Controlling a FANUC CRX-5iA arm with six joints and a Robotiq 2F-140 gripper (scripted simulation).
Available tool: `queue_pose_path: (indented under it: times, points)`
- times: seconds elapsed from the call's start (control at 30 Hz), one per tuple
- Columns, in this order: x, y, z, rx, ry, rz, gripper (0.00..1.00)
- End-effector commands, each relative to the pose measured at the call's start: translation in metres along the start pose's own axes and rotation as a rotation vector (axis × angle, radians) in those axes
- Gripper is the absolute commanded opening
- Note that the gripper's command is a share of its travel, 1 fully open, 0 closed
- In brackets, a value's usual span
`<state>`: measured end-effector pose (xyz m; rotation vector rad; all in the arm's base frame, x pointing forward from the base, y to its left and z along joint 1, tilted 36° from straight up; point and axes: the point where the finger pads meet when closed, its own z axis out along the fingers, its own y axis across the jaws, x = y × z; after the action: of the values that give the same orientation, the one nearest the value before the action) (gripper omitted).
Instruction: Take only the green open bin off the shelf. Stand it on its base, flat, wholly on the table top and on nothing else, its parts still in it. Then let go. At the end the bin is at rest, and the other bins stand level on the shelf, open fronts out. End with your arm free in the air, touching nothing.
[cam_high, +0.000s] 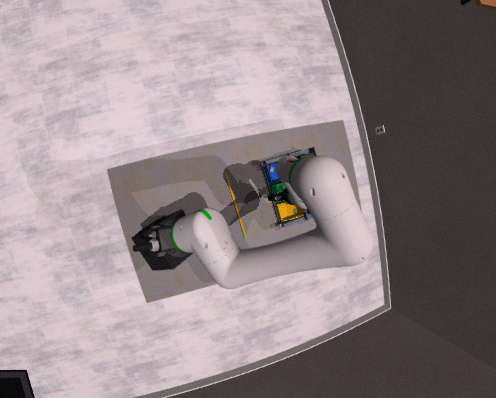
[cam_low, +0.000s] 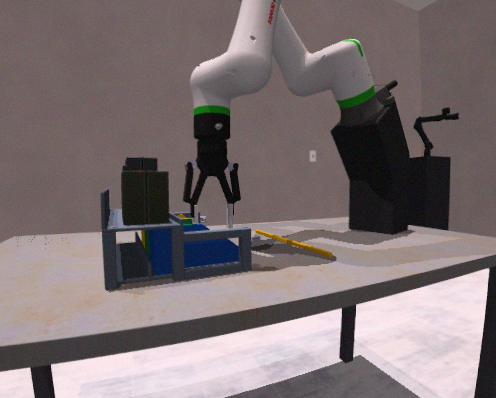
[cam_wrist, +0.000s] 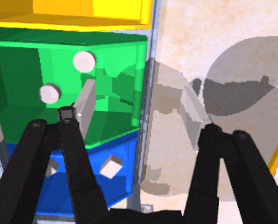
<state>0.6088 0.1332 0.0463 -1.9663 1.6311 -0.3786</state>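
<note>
The green open bin (cam_high: 278, 189) (cam_low: 187, 221) (cam_wrist: 30, 115) sits on the grey shelf (cam_low: 177, 250) (cam_wrist: 145, 125), between the yellow bin (cam_high: 289, 212) (cam_wrist: 115, 10) and the blue bin (cam_high: 273, 178) (cam_low: 210, 250) (cam_wrist: 126, 162). Two pale round parts (cam_wrist: 84, 61) (cam_wrist: 50, 93) lie in it. My gripper (cam_low: 213, 220) (cam_wrist: 138, 95) points down, open and empty. In the wrist view one finger is over the green bin's inside, the other out beyond its front wall and the shelf's front rail. Whether that finger reaches below the bin's rim is unclear. The blue bin hides most of the green bin in the exterior view.
Dark green boxes (cam_low: 145, 197) stand on the shelf's raised rear level, behind the bins. A thin yellow strip (cam_high: 236, 205) (cam_low: 295, 244) lies on the table top (cam_low: 65, 310) in front of the shelf. The blue bin holds pale blocky parts (cam_wrist: 111, 166). The arm's base stands farther off.
</note>
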Motion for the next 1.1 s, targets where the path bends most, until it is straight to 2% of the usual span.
queue_pose_path:
  times: [0.0,1.07]
  points:
    - [0.0,0.0,0.005,0.0,0.0,0.0,0.57]
    - [0.0,0.0,0.02,0.0,0.0,0.0,0.57]
